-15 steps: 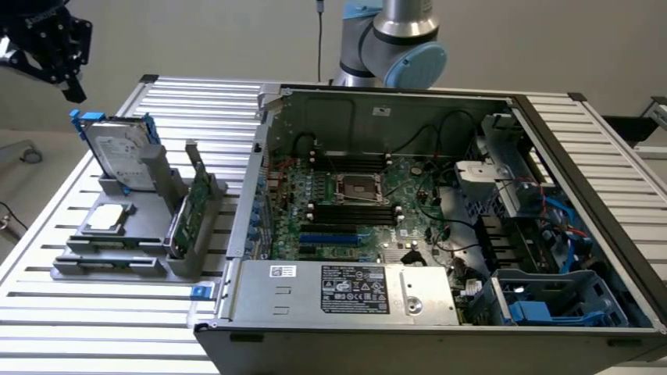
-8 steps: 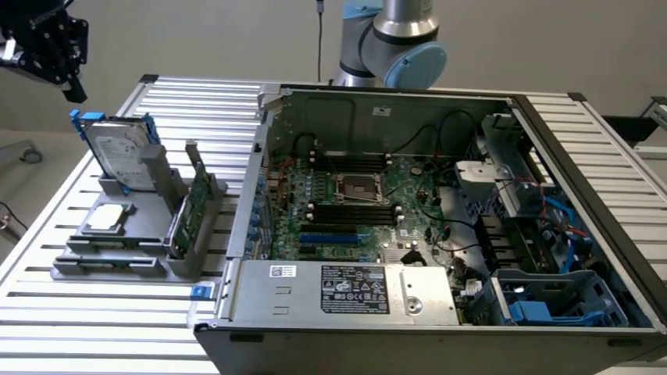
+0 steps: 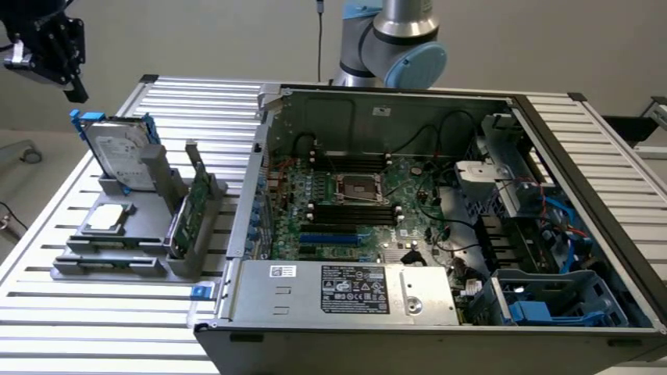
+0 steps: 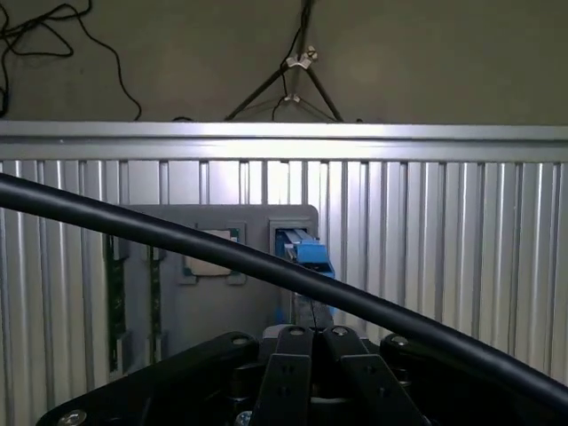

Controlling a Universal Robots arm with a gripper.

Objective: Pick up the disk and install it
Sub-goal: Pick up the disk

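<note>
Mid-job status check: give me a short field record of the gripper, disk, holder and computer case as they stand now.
gripper: shut, holding nothing, raised above the table, up and to the exterior view's left of the disk
disk: upright in the grey holder, untouched
holder: on the table, on the exterior view's left of the case; also carries a chip lying flat and a green card on edge
case: open, main board exposed
blue cage: inside the case, without the disk
progress: disk not yet picked up
</note>
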